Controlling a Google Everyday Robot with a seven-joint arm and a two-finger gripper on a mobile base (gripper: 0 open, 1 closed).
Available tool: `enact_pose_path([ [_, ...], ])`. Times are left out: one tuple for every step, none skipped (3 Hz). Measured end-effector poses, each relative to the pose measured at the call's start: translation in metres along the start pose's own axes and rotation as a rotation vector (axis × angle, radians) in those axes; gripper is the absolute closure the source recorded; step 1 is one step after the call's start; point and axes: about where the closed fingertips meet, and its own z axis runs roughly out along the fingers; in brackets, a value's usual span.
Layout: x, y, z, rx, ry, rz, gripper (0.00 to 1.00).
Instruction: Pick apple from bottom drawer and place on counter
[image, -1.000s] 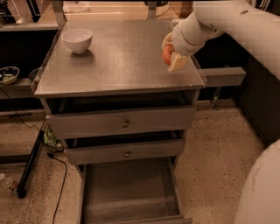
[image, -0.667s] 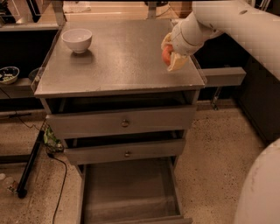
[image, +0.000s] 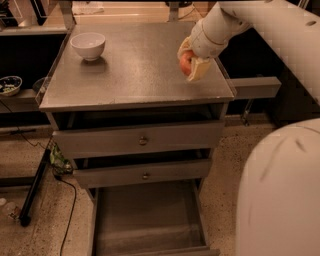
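Note:
The apple (image: 185, 63) is a small red-orange fruit held between my gripper's cream fingers. My gripper (image: 191, 62) is shut on it at the right side of the counter (image: 135, 70), low over the surface; I cannot tell whether the apple touches the top. The white arm reaches in from the upper right. The bottom drawer (image: 147, 220) is pulled out below the cabinet, and its bare grey floor shows.
A white bowl (image: 88, 45) stands at the counter's back left. Two shut drawer fronts with brass knobs (image: 143, 141) sit below the top. A black cable and stand (image: 35, 195) lie on the floor at left. Part of my white arm (image: 280, 190) fills the lower right.

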Motion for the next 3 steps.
enact_pose_path([
  [-0.0084, 0.0076, 0.0038, -0.069, -0.054, -0.041, 1.00],
  [-0.0085, 0.0077, 0.0040, -0.070, -0.055, -0.041, 1.00],
  [-0.0099, 0.0090, 0.0073, -0.075, -0.073, -0.039, 1.00],
])
